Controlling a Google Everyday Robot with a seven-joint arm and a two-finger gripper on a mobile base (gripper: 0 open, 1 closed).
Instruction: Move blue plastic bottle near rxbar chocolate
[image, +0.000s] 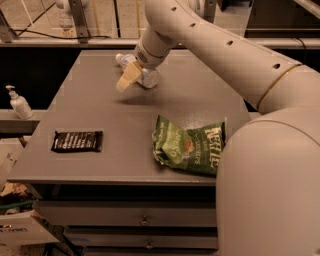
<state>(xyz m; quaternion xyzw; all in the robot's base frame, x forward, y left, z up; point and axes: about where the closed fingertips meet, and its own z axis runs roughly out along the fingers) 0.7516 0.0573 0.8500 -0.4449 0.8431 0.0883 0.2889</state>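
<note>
Arm (210, 45) of white, rounded plastic links rises from the bulky shoulder at the near right, bends at a gold-ringed joint and stretches up and left across the grey rectangular desk (100, 115). Its wrist points down and to the left over the far part of the top. The tool (129, 77) sits there, right against the clear blue plastic bottle (148, 77) with a white cap, which is tilted at the far middle of the desk. The tool is not closed on it.

The flat black rectangular rxbar chocolate (77, 141) with white lettering lies near the front left edge, well apart from the bottle. A crinkled green chip bag (192, 147) lies front right. A small white pump bottle (19, 104) stands on a ledge beyond the desk's left side.
</note>
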